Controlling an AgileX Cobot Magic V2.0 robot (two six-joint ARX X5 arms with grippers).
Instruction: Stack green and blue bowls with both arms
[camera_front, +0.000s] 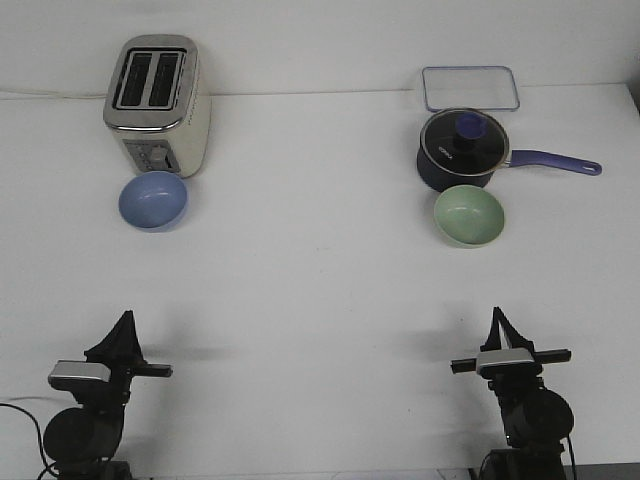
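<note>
The light blue bowl (153, 200) sits upright on the white table at the left, right in front of the toaster. The pale green bowl (469, 215) sits upright at the right, just in front of the saucepan. My left gripper (125, 322) hovers at the near left edge, well short of the blue bowl, its fingers closed to a point and empty. My right gripper (497, 320) hovers at the near right edge, well short of the green bowl, also closed to a point and empty.
A cream and silver toaster (155, 100) stands at the back left, close behind the blue bowl. A dark navy saucepan (462, 150) with a glass lid and a purple handle (556, 161) pointing right stands close behind the green bowl. A clear rectangular container (470, 88) lies behind it.
</note>
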